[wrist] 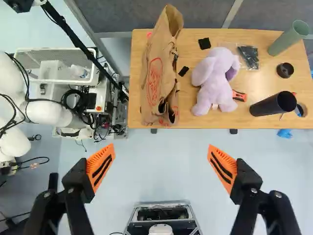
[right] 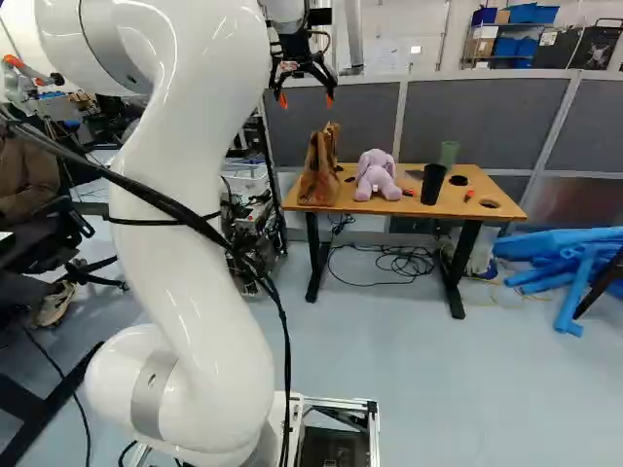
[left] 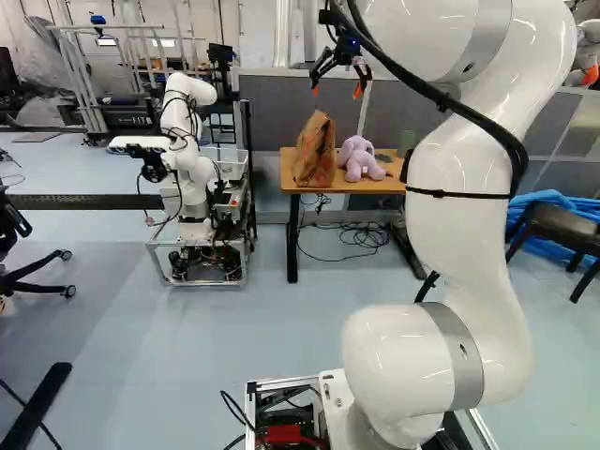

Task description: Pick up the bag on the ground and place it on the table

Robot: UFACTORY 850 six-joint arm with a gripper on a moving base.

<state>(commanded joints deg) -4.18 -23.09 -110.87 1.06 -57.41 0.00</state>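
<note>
The brown paper bag (wrist: 159, 78) stands on the wooden table (wrist: 188, 117), at the end nearer another robot (left: 187, 141), with a lilac plush toy (wrist: 215, 81) just beside it. Farther along the same top are a black cup (wrist: 269, 105) and a green cup (wrist: 289, 38), with a red-and-black tool (wrist: 238, 96) between the toy and the black cup. The hand (right: 306, 98) hangs in the air apart from the bag, its two orange-padded fingers spread wide with nothing pinched between them, and in the wrist view the table lies ahead of the fingertips.
</note>
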